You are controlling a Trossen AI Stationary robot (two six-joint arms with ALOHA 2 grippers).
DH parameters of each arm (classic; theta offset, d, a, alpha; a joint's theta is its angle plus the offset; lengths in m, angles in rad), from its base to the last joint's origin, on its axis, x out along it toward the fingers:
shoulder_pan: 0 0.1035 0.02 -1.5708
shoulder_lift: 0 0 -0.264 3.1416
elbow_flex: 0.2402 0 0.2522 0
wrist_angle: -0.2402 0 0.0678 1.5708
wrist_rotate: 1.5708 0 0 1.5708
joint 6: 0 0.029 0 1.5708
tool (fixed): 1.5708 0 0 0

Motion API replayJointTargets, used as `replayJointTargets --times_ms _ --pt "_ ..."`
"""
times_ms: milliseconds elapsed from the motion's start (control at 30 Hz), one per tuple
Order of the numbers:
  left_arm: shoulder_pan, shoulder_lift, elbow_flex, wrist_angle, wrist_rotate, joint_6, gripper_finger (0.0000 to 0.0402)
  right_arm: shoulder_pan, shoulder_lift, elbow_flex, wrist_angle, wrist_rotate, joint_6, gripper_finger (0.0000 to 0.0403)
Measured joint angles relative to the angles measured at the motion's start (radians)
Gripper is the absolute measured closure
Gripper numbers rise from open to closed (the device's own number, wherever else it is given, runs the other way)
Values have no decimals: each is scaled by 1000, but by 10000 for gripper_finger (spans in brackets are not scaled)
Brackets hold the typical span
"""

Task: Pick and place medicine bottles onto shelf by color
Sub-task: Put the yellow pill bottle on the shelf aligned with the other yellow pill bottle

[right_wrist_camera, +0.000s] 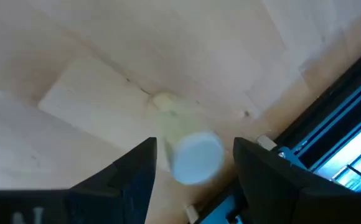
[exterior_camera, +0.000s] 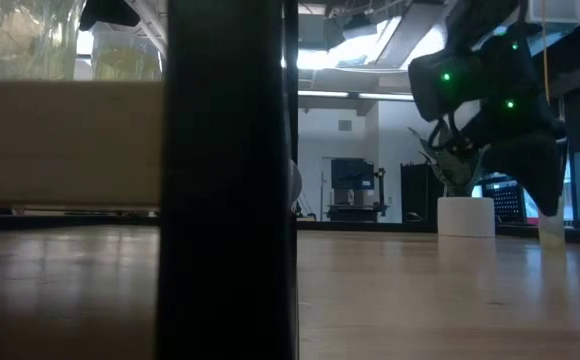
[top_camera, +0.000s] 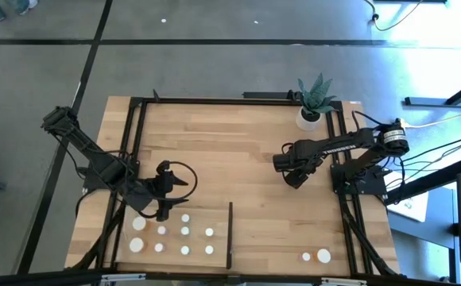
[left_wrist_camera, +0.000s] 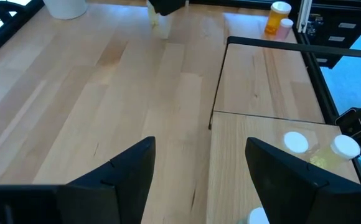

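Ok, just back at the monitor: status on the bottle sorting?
Left gripper open, empty, over shelf corner. Right gripper open above pale bottle, mid-table. Black strip between it and shelf.

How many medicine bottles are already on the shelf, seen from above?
9 bottles on the shelf. Back row: one large, one small. Middle row: three. Front row: one large, three small. The left arm may hide more.
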Motion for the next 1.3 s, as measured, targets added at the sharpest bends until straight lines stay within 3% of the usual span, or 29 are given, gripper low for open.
replayJointTargets --times_ms 267,700,1067,1300 --pt "0 0 0 0 0 1 159 0 0 -35 95 0 -30 189" --pt "0 0 0 -1 0 1 159 0 0 -35 92 0 -4 191" --pt "0 0 0 -1 0 1 159 0 0 -35 92 0 0 277" --pt "0 0 0 -1 0 1 159 12 0 -24 100 0 -4 286"
